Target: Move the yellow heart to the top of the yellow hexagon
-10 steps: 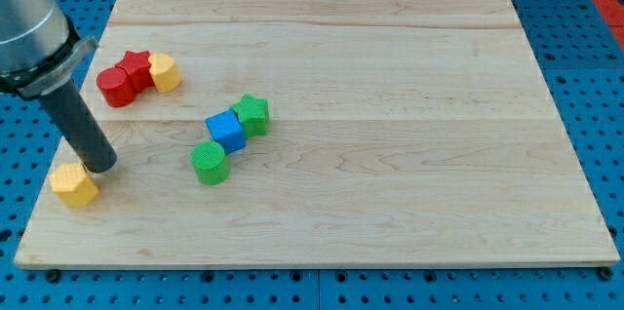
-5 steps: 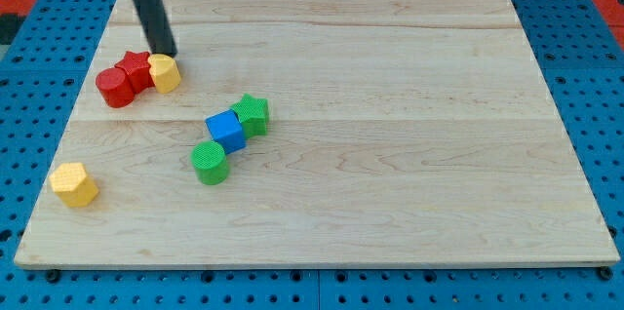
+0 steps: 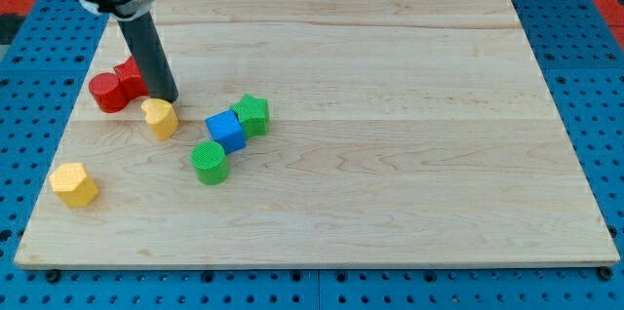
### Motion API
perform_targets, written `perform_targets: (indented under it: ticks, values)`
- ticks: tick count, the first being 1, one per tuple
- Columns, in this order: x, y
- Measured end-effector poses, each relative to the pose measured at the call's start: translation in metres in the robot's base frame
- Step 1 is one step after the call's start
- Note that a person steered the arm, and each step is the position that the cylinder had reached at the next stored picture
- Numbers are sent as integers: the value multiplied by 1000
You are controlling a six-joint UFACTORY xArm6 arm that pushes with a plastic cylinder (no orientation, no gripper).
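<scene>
The yellow heart (image 3: 160,117) lies on the wooden board at the view's left, right of the red blocks. The yellow hexagon (image 3: 74,184) sits near the board's lower left corner, well below and left of the heart. My tip (image 3: 168,98) rests just above the heart's upper edge, touching or almost touching it. The rod rises up and left to the arm's grey body at the view's top left.
A red cylinder (image 3: 107,93) and a red star (image 3: 130,76) sit together left of my rod. A blue cube (image 3: 226,131), a green star (image 3: 252,113) and a green cylinder (image 3: 209,162) form a cluster right of the heart.
My tip went from beside the hexagon up to the heart, then pushed the heart down, away from the red blocks. The red blocks shifted slightly left.
</scene>
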State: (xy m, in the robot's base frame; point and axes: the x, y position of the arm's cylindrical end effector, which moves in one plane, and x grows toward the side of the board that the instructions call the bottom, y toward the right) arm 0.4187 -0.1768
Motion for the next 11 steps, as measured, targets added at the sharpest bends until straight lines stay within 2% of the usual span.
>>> perform_targets:
  ticks: [1, 3, 4, 5, 10, 11]
  values:
    - [10, 20]
    - [63, -60]
    - [57, -44]
    - [55, -67]
    - [56, -51]
    - [80, -51]
